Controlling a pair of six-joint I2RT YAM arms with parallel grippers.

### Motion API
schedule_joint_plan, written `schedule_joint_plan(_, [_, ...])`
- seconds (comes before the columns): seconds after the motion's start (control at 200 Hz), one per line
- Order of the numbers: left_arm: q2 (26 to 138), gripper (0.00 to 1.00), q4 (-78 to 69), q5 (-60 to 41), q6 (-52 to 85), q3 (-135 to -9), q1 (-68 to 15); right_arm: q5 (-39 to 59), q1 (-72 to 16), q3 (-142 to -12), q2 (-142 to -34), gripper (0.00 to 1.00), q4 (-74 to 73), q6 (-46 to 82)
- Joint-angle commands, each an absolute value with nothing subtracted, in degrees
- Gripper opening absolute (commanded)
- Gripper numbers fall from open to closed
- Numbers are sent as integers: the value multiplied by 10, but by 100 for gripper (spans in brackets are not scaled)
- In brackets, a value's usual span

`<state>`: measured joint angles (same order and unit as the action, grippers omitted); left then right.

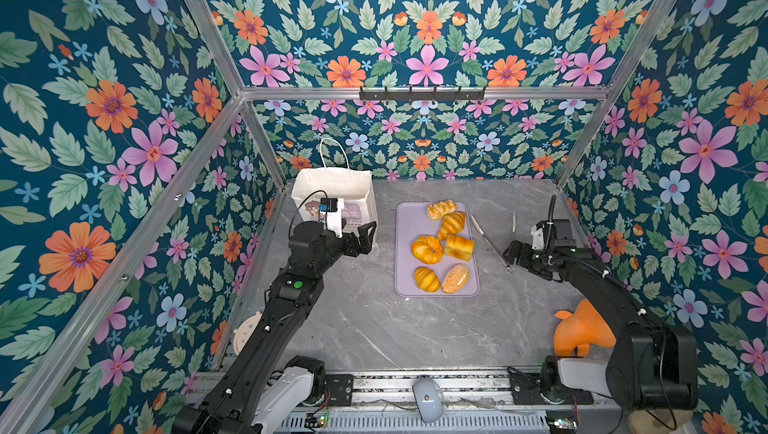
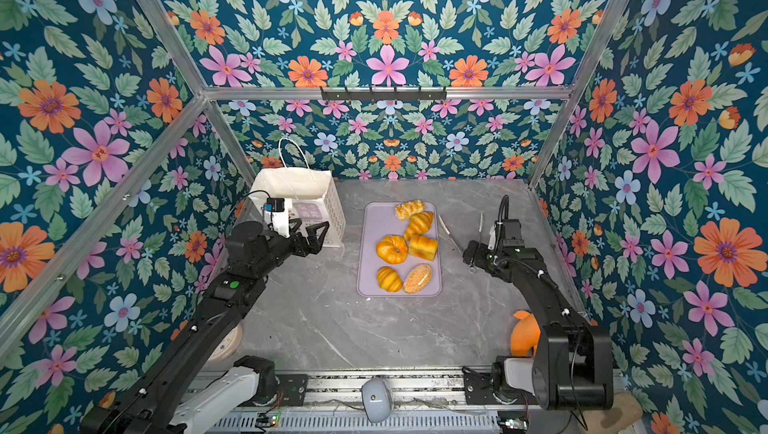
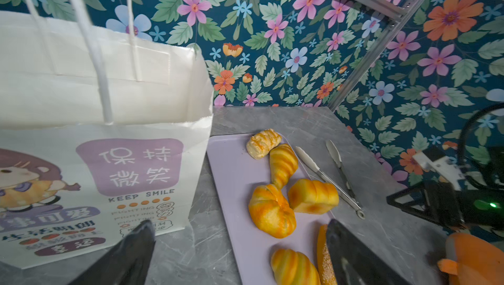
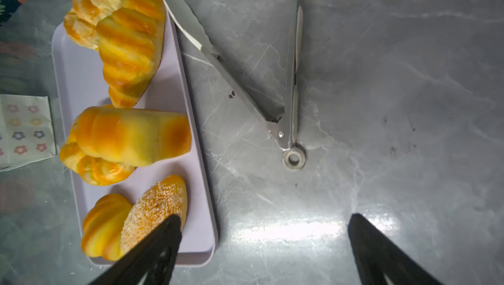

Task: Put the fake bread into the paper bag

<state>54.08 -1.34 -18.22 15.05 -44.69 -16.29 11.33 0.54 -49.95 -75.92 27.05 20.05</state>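
Note:
Several glossy golden fake breads lie on a lilac tray [image 1: 405, 224] at mid-table: a braided pastry [image 1: 441, 209], a croissant [image 1: 452, 224], a pumpkin bun [image 1: 427, 249], a block loaf [image 1: 459, 247], a smaller croissant [image 1: 427, 279] and a crumbed roll [image 1: 455, 278]. The white paper bag [image 1: 332, 182] stands upright at the back left with its mouth open. My left gripper [image 1: 363, 240] hovers open in front of the bag's right corner, empty [image 3: 239, 223]. My right gripper [image 1: 513, 253] is open and empty over bare table right of the tray [image 4: 264, 217].
Metal tongs [image 1: 490, 240] lie spread on the table between the tray and my right gripper, their ring end [image 4: 293, 158] just ahead of the jaws. An orange plush lump [image 1: 582, 330] sits at the front right by the right arm. Flowered walls enclose the table.

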Motion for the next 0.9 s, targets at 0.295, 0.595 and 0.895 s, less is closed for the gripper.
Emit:
schedule_joint_plan(0.295, [532, 98, 35, -118, 147, -490, -168, 66, -4, -583, -883, 99, 256, 125])
schedule_joint_plan(0.595, [582, 100, 179, -5, 142, -634, -167, 78, -16, -620, -945, 99, 266, 96])
schedule_joint_plan(0.895, [580, 99, 159, -36, 172, -613, -167, 51, -25, -649, -998, 99, 282, 72])
